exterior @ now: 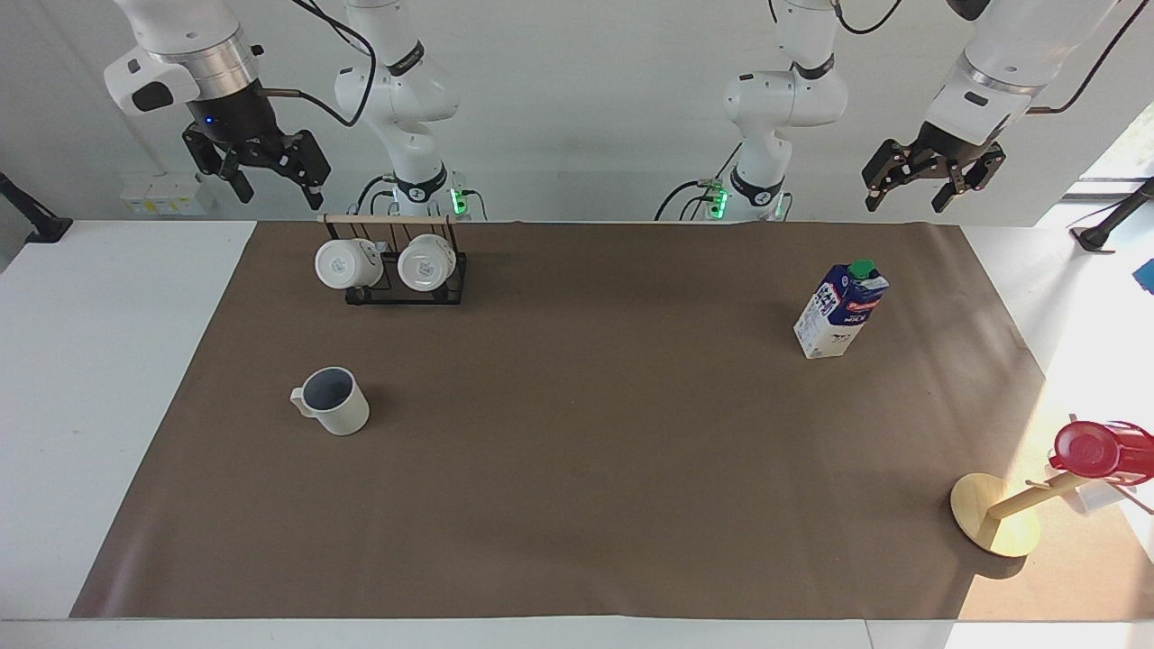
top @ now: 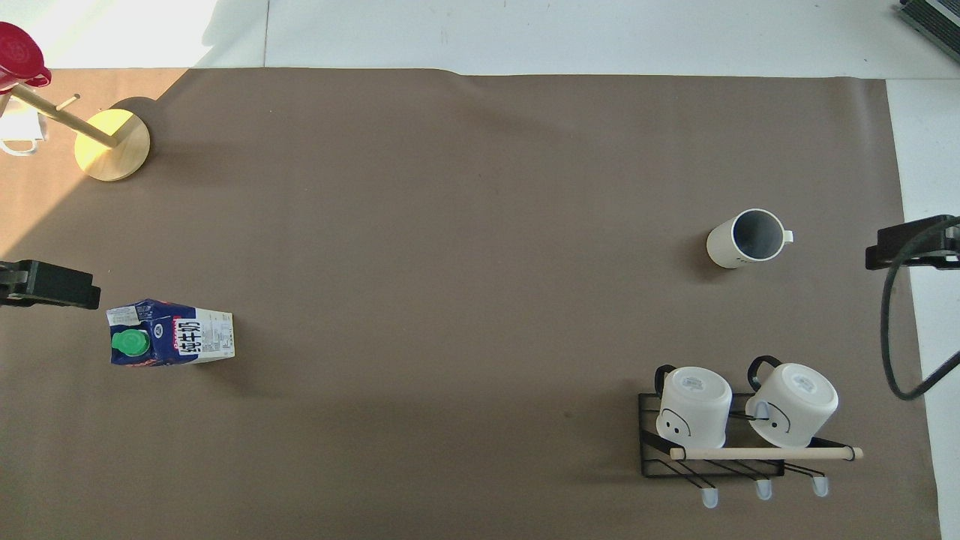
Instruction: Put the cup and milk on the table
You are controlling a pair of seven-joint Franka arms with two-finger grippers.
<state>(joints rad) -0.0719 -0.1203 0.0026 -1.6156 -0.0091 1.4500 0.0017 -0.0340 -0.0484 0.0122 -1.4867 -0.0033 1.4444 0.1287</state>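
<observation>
- table (exterior: 108,379): white top, brown mat (exterior: 577,469) covers most of it; pale wall at robots' edge
- cup (exterior: 332,401) upright on mat, toward right arm's end
- milk (exterior: 840,310) upright on mat, toward left arm's end
- left gripper (exterior: 934,171) raised over the mat's corner near the milk, jaws open, empty
- right gripper (exterior: 260,167) raised near mug rack (exterior: 397,266), jaws open, empty

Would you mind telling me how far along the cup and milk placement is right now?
Both look placed: the cup and the milk stand upright on the table, apart from each other. Nothing is in hand: the left gripper and right gripper hang open and empty, raised near the robots' edge. Nothing visible remains.
</observation>
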